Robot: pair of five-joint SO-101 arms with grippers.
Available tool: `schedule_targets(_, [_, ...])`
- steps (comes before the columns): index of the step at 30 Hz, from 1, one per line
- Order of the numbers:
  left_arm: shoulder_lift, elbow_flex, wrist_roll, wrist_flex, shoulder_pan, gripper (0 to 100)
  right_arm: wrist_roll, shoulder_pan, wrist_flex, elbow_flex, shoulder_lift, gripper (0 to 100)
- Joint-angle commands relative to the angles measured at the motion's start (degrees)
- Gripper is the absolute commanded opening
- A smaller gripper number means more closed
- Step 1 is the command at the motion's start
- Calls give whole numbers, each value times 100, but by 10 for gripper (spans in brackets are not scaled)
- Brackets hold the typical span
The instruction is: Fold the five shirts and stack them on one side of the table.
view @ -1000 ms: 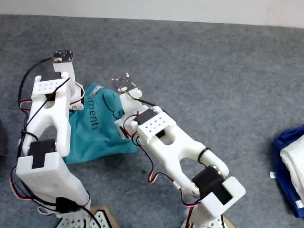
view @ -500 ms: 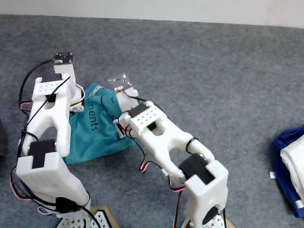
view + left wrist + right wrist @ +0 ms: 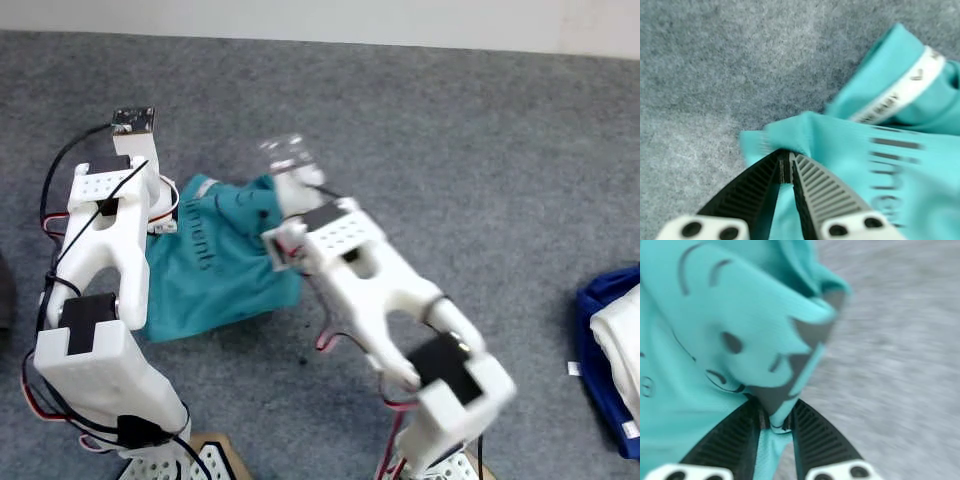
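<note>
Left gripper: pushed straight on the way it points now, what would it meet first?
The teal shirt: the left gripper is shut on a fold of it. Past that fold lies bare grey table, though depth is hard to judge.

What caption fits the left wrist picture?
Left tool pinching an edge of the teal shirt on the grey table.

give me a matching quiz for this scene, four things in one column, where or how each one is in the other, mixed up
Things:
1 teal shirt
2 left gripper
3 right gripper
4 blue cloth

States:
a at the high view's right edge
b shut on a bunched teal fold
c crumpled, pinched at two spots
d shut on a teal edge near the white neck band

Pairs: 1-c, 2-d, 3-b, 4-a
</note>
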Motion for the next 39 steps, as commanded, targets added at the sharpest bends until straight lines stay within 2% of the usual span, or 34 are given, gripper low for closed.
schedule_targets(1, [-268,57,-62,-211,40,7,-26,532,40,374,-1437,8])
schedule_targets(4, [-286,198,-44,-448,31,7,-26,840,40,813,-2316,8])
schedule_targets(15, [-286,215,-53,-466,57,7,334,2211,66,1982,-4646,8])
schedule_targets(25, [-277,215,-53,-475,66,7,457,4101,470,2149,-5631,7])
schedule_targets(33, [-277,233,-53,-536,66,7,923,5086,57,2132,-5807,7])
schedule_targets(39, [-268,233,-53,-536,75,7,967,5868,-119,1930,-5807,7])
